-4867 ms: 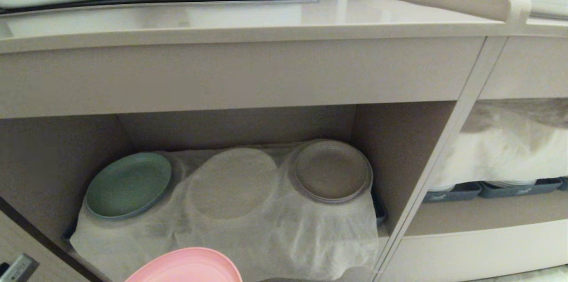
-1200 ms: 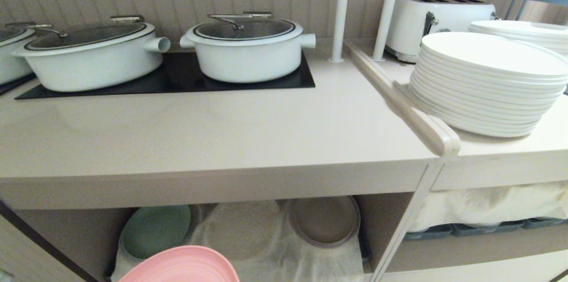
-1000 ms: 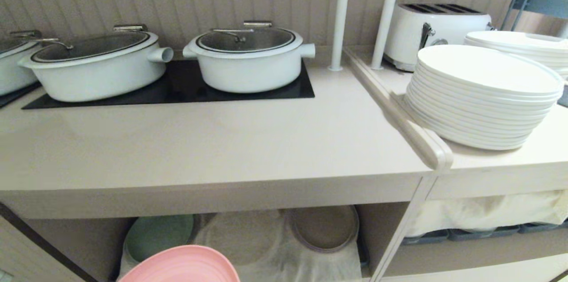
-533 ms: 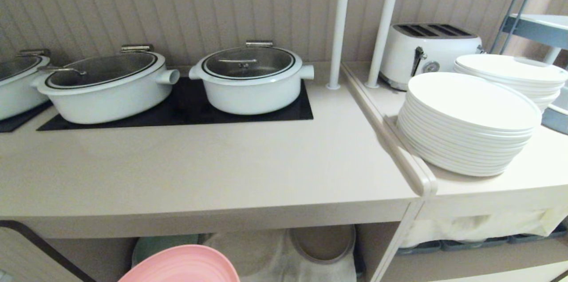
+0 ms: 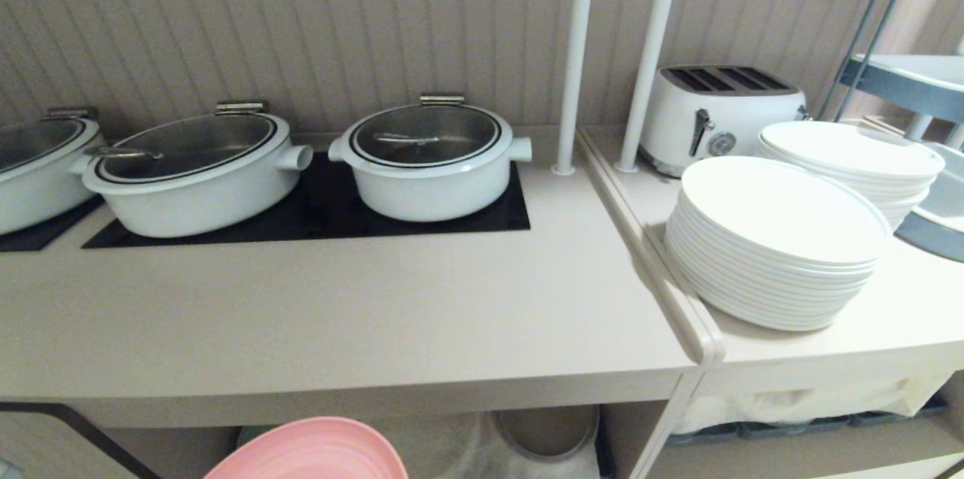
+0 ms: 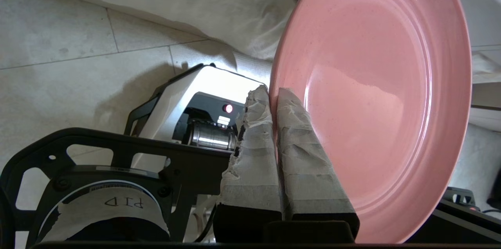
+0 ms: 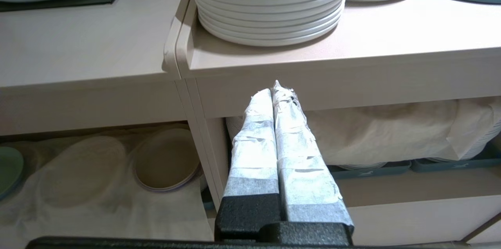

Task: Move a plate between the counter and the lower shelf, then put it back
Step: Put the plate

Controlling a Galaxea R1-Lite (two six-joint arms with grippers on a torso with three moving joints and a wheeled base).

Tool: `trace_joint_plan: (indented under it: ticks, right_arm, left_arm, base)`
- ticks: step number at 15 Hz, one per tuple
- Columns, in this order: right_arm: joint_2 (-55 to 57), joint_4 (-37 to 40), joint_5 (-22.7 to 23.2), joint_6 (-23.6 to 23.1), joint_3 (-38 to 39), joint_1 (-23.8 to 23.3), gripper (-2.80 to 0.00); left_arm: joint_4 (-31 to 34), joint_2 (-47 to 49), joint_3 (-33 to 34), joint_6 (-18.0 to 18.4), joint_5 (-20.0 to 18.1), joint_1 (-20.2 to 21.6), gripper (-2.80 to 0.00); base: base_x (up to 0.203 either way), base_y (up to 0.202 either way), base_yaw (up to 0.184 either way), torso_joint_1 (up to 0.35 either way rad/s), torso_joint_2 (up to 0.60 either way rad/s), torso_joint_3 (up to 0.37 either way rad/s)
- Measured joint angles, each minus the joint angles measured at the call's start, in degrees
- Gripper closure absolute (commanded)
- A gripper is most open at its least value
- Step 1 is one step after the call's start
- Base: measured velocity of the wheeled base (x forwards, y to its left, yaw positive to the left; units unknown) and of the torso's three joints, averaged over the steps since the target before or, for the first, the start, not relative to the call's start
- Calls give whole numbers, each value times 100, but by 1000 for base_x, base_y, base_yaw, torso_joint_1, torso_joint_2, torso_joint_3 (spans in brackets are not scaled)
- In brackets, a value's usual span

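I pinch the rim of the small round pink plate between the pressed-together fingers of my left gripper, low in front of the smooth beige counter. It looks clean and shiny. I think my next move is to lift it and set it flat on the counter. My right gripper hangs shut and empty.

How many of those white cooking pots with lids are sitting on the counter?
3. One pot stands on the black hob panel, a second pot to its left on the same panel, and a third pot is cut off at the picture's left edge; more may lie beyond.
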Motion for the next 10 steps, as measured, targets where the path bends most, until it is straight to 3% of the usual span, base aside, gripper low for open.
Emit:
trace_joint_plan:
  ticks: [10]
  right_arm:
    - [0, 4, -9, -8, 0, 0, 0]
  left_arm:
    - [-2, 0, -24, -1, 0, -4, 0]
  base:
    - [0, 0, 0, 159, -326, -167]
